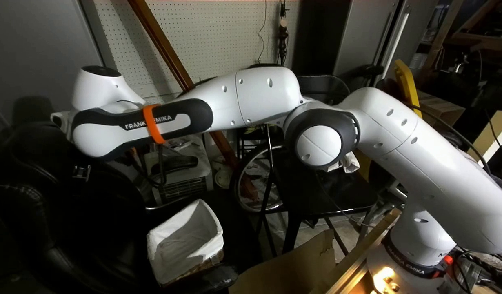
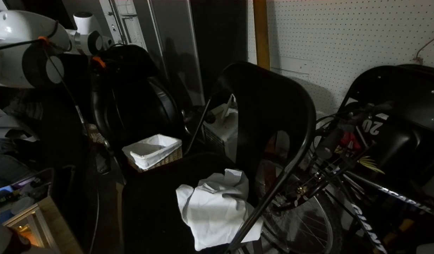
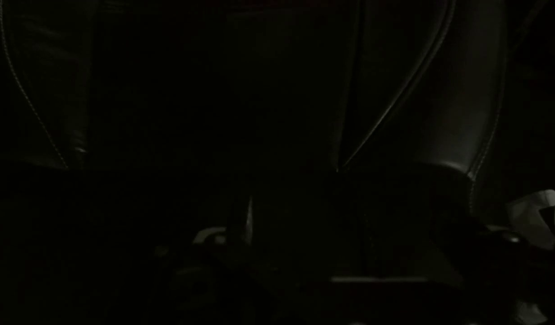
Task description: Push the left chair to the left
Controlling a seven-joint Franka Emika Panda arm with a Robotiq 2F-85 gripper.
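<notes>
The left chair (image 1: 34, 204), a bulky black padded leather office chair, fills the left side of an exterior view. It also stands behind the basket in an exterior view (image 2: 136, 102). Its stitched backrest (image 3: 422, 113) fills much of the very dark wrist view. My gripper (image 1: 81, 172) points down in front of the backrest, below the white hand; whether it touches the chair cannot be told. In the wrist view, the dim fingers (image 3: 349, 221) stand apart with only dark leather between them. In an exterior view, the dark gripper is lost against the chair below the arm (image 2: 88, 42).
A white-lined basket (image 1: 185, 245) sits before the backrest, beside an armrest (image 1: 210, 279). A metal-framed black chair (image 2: 273, 95) with a white cloth (image 2: 220, 208) stands nearby. A bicycle (image 2: 330, 211), a boxy heater (image 1: 185, 185) and a cardboard piece (image 1: 292, 265) are around.
</notes>
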